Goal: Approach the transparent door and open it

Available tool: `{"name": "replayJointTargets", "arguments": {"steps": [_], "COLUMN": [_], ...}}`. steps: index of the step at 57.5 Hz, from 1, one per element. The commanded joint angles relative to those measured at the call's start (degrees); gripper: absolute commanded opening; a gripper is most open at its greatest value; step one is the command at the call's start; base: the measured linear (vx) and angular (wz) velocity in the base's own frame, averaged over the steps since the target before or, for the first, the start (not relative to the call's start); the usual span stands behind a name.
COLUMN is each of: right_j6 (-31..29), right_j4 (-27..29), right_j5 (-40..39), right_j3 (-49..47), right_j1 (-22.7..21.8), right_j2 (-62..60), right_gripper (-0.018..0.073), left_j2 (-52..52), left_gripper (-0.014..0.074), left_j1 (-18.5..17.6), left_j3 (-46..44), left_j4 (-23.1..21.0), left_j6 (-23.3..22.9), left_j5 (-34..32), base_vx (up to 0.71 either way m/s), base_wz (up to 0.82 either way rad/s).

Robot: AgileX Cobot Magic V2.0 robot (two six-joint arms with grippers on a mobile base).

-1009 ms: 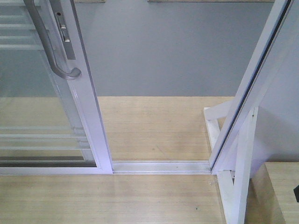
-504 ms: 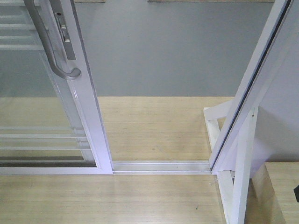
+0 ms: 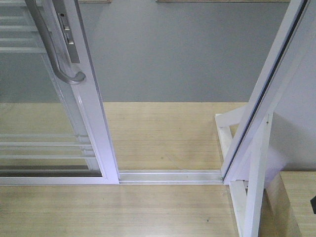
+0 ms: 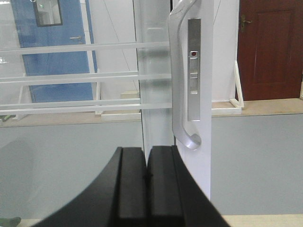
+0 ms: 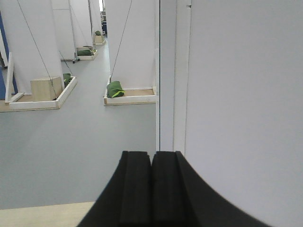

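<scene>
The transparent door (image 3: pixel 59 123) stands slid left — opening looks done; both the left gripper (image 4: pixel 147 189) and right gripper (image 5: pixel 151 189) are closed, holding nothing.

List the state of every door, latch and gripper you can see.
transparent door: slid aside, doorway gap open
pull handle: free, nothing gripping it
left gripper: shut, empty, well back from the handle
right gripper: shut, empty
red door: closed

White-framed transparent door (image 3: pixel 91 118), grey handle (image 3: pixel 52 44), black end effectors, grey floor (image 3: pixel 182 54)
</scene>
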Motion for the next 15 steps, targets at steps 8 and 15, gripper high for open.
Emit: {"name": "replayJointTargets", "arguments": {"steps": [8, 15], "right_j6": [0.00, 0.00], "right_j4": [-0.53, -0.53], "right_j5": [-4.49, -4.49], "right_j3": [0.27, 0.27], "right_j1": [-0.22, -0.22], "right_j2": [-0.98, -0.98], "right_gripper": [-0.0006, -0.0006], "left_j2": [-0.28, -0.28], "left_gripper": [-0.0006, -0.0006], "left_j1": [0.08, 0.08], "left_j3": [0.85, 0.85], "left_j4": [-0.24, -0.24], "left_j6": [-0.38, -0.38], "left_j5": [-4.53, -4.53], "base_vx": [0.00, 0.00], "base_wz": [0.00, 0.00]}}
